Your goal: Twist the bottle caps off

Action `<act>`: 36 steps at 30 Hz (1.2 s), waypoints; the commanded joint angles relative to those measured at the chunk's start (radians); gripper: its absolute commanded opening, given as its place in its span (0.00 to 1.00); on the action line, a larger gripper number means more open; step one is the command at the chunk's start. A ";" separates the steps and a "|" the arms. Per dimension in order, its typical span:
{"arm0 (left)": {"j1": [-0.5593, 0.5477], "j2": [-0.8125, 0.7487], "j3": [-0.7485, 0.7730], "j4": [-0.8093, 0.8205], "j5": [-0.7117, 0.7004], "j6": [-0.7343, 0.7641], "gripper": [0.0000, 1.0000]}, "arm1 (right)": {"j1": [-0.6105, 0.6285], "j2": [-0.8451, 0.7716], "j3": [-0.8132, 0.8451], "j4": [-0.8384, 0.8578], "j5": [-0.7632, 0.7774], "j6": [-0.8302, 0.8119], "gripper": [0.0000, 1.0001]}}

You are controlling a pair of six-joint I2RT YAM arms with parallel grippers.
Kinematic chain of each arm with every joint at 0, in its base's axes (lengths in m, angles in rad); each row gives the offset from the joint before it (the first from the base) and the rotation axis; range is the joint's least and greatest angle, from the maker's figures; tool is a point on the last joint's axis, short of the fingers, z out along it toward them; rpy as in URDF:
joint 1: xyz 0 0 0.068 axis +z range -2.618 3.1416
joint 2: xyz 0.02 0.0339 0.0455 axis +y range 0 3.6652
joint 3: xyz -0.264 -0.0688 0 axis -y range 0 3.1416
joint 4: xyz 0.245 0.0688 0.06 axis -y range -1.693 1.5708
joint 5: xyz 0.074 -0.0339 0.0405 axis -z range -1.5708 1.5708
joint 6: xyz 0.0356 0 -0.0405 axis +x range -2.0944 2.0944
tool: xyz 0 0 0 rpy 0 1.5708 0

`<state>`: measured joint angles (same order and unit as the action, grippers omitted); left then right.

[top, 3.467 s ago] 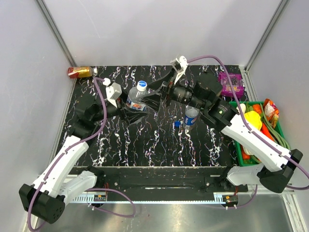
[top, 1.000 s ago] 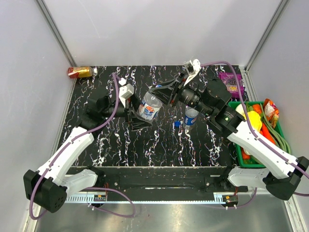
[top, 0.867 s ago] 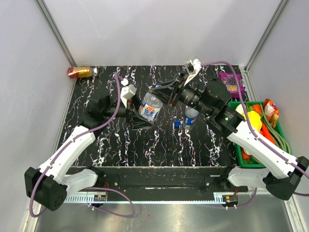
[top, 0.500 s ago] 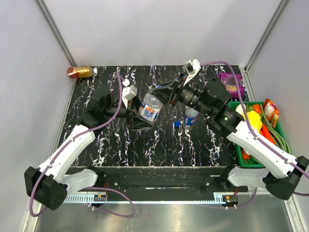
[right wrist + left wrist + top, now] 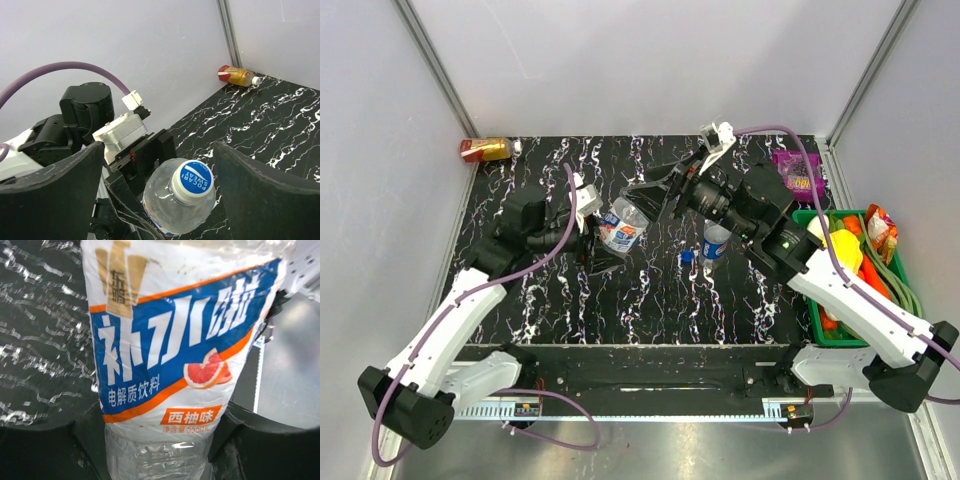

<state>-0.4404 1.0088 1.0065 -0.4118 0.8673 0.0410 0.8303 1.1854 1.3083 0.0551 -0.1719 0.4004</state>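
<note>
Held bottle (image 5: 165, 340): clear, thin, crinkled plastic. It has a glossy wrap label in white, blue and orange, with Chinese print and a grapefruit slice.
White cap (image 5: 194, 182): small and round with a ribbed white skirt. Its flat blue top reads POCARI SWEAT, and it is seated on the neck.
Location: above the middle of the table (image 5: 650, 300), a black, white-veined surface, between the two arms.
Axis: tilted. The long axis runs from the left gripper (image 5: 162, 435) up toward the right gripper (image 5: 157, 150), with the cap end raised and facing the right wrist.
Left fingers: black, clamped on the lower clear body, one on each side.
Right fingers: spread wide on either side of the cap, not touching it.
Pepsi bottle (image 5: 716, 242): upright on the table, to the right of the held bottle.
Dark blue cap (image 5: 687, 256): lying on the table just beside the Pepsi bottle.
Drink bottle (image 5: 485, 150): red and gold, on its side at the far left corner.
</note>
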 commanded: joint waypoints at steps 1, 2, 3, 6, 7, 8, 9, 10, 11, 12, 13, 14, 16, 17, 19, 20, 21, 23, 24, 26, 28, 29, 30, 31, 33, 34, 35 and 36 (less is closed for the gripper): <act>0.003 -0.042 0.041 -0.140 -0.184 0.088 0.22 | 0.001 0.022 0.035 -0.015 0.043 0.009 0.99; 0.005 -0.050 0.038 -0.151 -0.209 0.088 0.21 | 0.001 0.028 0.037 -0.021 0.048 0.014 1.00; 0.003 -0.058 0.031 -0.159 -0.227 0.089 0.21 | 0.001 0.034 0.042 -0.032 0.058 0.018 1.00; 0.002 -0.087 0.006 -0.163 -0.299 0.068 0.20 | -0.002 0.060 0.058 -0.049 0.087 0.043 1.00; 0.002 -0.098 -0.003 -0.165 -0.321 0.063 0.20 | -0.003 0.069 0.065 -0.088 0.092 0.054 1.00; 0.002 -0.108 -0.009 -0.166 -0.356 0.056 0.20 | -0.007 0.077 0.075 -0.098 0.094 0.063 1.00; 0.003 -0.119 -0.019 -0.165 -0.387 0.053 0.20 | -0.010 0.092 0.084 -0.109 0.092 0.078 1.00; 0.002 -0.133 -0.025 -0.166 -0.411 0.053 0.19 | -0.013 0.106 0.100 -0.126 0.091 0.092 1.00; 0.002 -0.145 -0.038 -0.167 -0.460 0.046 0.19 | -0.013 0.120 0.114 -0.139 0.086 0.106 1.00; 0.002 -0.162 -0.048 -0.160 -0.493 0.045 0.19 | -0.017 0.135 0.123 -0.147 0.075 0.121 1.00; 0.000 -0.176 -0.054 -0.157 -0.523 0.039 0.19 | -0.020 0.146 0.132 -0.153 0.065 0.135 1.00; 0.000 -0.188 -0.065 -0.154 -0.566 0.034 0.19 | -0.023 0.157 0.138 -0.155 0.052 0.150 1.00; 0.000 -0.205 -0.074 -0.159 -0.648 0.033 0.19 | -0.030 0.174 0.152 -0.153 0.031 0.175 1.00; 0.000 -0.210 -0.077 -0.163 -0.690 0.030 0.20 | -0.033 0.181 0.158 -0.153 0.020 0.182 1.00; 0.000 -0.211 -0.075 -0.182 -0.752 0.028 0.19 | -0.036 0.201 0.169 -0.155 0.015 0.207 1.00; -0.001 -0.210 -0.075 -0.186 -0.777 0.030 0.19 | -0.036 0.209 0.175 -0.155 0.011 0.218 1.00; -0.001 -0.205 -0.072 -0.197 -0.800 0.028 0.18 | -0.037 0.220 0.181 -0.150 0.005 0.225 1.00; -0.007 -0.197 -0.068 -0.209 -0.841 0.020 0.17 | -0.039 0.241 0.189 -0.143 -0.011 0.242 1.00; -0.009 -0.197 -0.066 -0.212 -0.856 0.016 0.15 | -0.040 0.256 0.193 -0.143 -0.011 0.256 1.00; -0.018 -0.197 -0.065 -0.213 -0.863 0.010 0.14 | -0.048 0.279 0.200 -0.143 -0.011 0.285 1.00; -0.026 -0.203 -0.065 -0.213 -0.910 0.002 0.14 | -0.063 0.307 0.207 -0.141 -0.026 0.313 1.00; -0.030 -0.203 -0.063 -0.213 -0.919 0.005 0.14 | -0.068 0.319 0.210 -0.136 -0.035 0.324 0.99; -0.035 -0.203 -0.065 -0.214 -0.936 0.007 0.13 | -0.077 0.333 0.215 -0.129 -0.053 0.337 0.97; -0.043 -0.202 -0.068 -0.214 -0.951 0.010 0.13 | -0.083 0.345 0.218 -0.117 -0.078 0.350 0.93; -0.055 -0.197 -0.068 -0.217 -0.988 0.014 0.13 | -0.089 0.365 0.218 -0.078 -0.122 0.373 0.88; -0.061 -0.193 -0.066 -0.219 -1.002 0.017 0.13 | -0.089 0.376 0.224 -0.066 -0.141 0.379 0.86; -0.066 -0.188 -0.063 -0.222 -1.011 0.019 0.12 | -0.091 0.388 0.229 -0.066 -0.158 0.386 0.85; -0.070 -0.184 -0.060 -0.223 -1.016 0.020 0.12 | -0.089 0.398 0.235 -0.032 -0.166 0.393 0.84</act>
<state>-0.4927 0.8154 0.9333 -0.6582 -0.0563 0.0624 0.7456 1.5558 1.4803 -0.0860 -0.2443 0.7353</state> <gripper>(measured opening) 0.652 0.865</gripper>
